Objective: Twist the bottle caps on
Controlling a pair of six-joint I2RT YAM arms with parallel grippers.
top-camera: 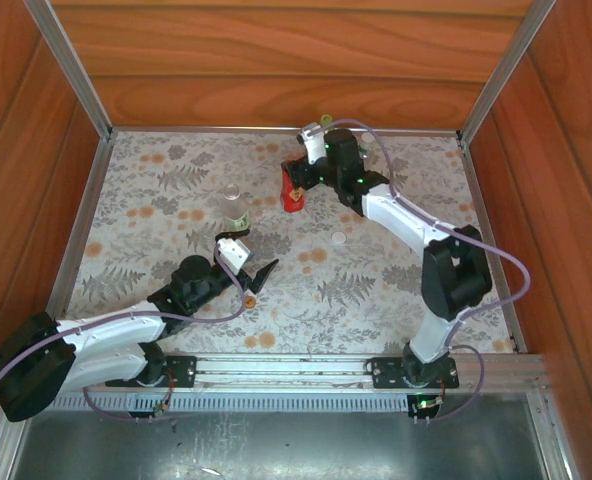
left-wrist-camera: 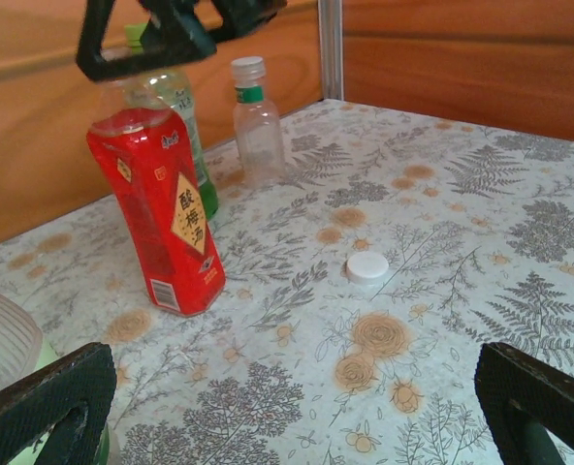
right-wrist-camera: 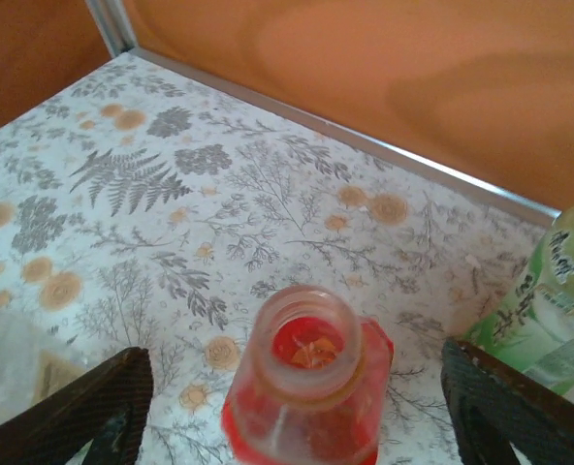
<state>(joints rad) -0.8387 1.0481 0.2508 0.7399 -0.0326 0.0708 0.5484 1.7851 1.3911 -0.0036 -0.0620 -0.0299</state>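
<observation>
In the right wrist view the red plastic bottle (right-wrist-camera: 302, 426) is cut off by the bottom edge and the green labelled plastic bottle (right-wrist-camera: 544, 300) by the right edge. A blurred clear shape (right-wrist-camera: 6, 358) at lower left is unidentifiable. In the left wrist view a clear ribbed plastic bottle (left-wrist-camera: 1, 339) runs off the left edge.

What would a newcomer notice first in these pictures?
The red bottle, standing uncapped toward the far side of the table, draws the eye first, with the right gripper open over its bare neck. Next is a loose white cap lying on the flowered tabletop between the two arms, ahead of the open left gripper.
</observation>
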